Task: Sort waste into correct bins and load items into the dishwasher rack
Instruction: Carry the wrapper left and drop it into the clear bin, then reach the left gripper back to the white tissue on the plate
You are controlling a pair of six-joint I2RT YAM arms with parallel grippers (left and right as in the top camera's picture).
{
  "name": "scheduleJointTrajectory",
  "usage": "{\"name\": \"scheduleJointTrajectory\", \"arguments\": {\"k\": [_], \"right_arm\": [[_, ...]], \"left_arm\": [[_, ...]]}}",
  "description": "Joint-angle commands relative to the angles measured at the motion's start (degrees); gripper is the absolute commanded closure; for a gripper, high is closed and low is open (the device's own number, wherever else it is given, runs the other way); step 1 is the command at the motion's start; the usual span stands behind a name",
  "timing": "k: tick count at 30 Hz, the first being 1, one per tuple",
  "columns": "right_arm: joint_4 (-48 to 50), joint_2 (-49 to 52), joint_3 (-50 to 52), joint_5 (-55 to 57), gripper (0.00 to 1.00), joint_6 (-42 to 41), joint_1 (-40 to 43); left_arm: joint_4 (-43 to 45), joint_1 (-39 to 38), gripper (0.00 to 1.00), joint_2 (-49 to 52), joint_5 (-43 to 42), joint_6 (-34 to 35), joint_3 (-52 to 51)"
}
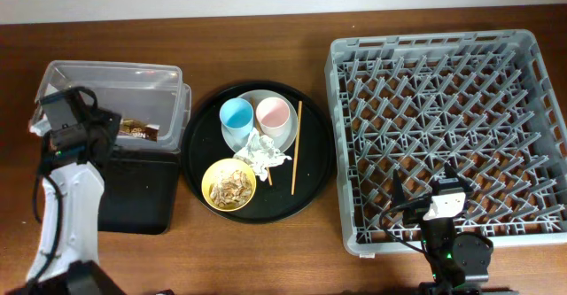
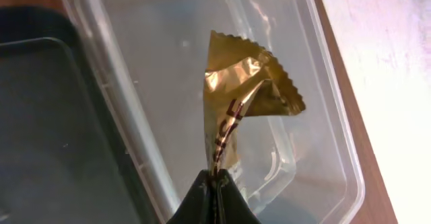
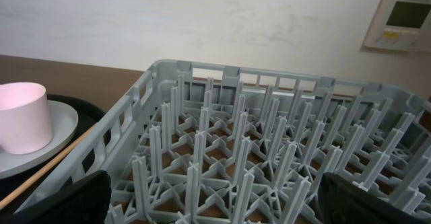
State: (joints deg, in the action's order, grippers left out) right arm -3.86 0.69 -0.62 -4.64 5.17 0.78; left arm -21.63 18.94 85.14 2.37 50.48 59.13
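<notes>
My left gripper [image 2: 217, 183] is shut on the gold-brown foil wrapper [image 2: 246, 96] and holds it over the clear plastic tub [image 1: 164, 78], which also shows in the left wrist view [image 2: 316, 83]. The wrapper also shows in the overhead view [image 1: 139, 130]. The shallow black tray [image 1: 142, 197] lies in front of the tub. On the pale plate [image 1: 252, 100] stand the light-blue cup [image 1: 236, 114] and pink cup [image 1: 273, 113]. The white tissue [image 1: 262, 151], yellow bowl [image 1: 210, 185] with beige scraps [image 1: 232, 187] and chopsticks [image 1: 297, 146] lie nearby. My right gripper [image 3: 212, 200] is open over the grey rack [image 1: 443, 127].
The plate, cups, bowl, tissue and chopsticks all sit on a large round black tray [image 1: 199, 122] between the bins and the rack. The brown table [image 1: 266, 260] runs along the front. A white wall with a small control panel [image 3: 399, 19] stands behind the rack.
</notes>
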Motion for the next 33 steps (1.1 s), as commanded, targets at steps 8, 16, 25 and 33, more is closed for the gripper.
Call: {"name": "scheduleJointTrajectory", "arguments": {"k": [8, 16, 25, 33], "right_arm": [[-0.22, -0.28, 0.31, -0.92, 0.02, 0.39, 0.37], [-0.22, -0.28, 0.31, -0.92, 0.02, 0.39, 0.37], [-0.22, -0.28, 0.31, -0.92, 0.01, 0.39, 0.37], [-0.22, -0.28, 0.31, -0.92, 0.02, 0.39, 0.37]], "left_arm": [[1.16, 0.22, 0.78, 2.27, -9.22, -14.53, 8.11], [-14.05, -2.67, 0.71, 0.15, -31.93, -17.07, 16.24], [-20.65, -21.62, 0.7, -14.03, -26.01, -20.65, 16.24], [-21.84, -30.14, 0.65, -15.37, -17.46, -23.23, 16.24]]}}
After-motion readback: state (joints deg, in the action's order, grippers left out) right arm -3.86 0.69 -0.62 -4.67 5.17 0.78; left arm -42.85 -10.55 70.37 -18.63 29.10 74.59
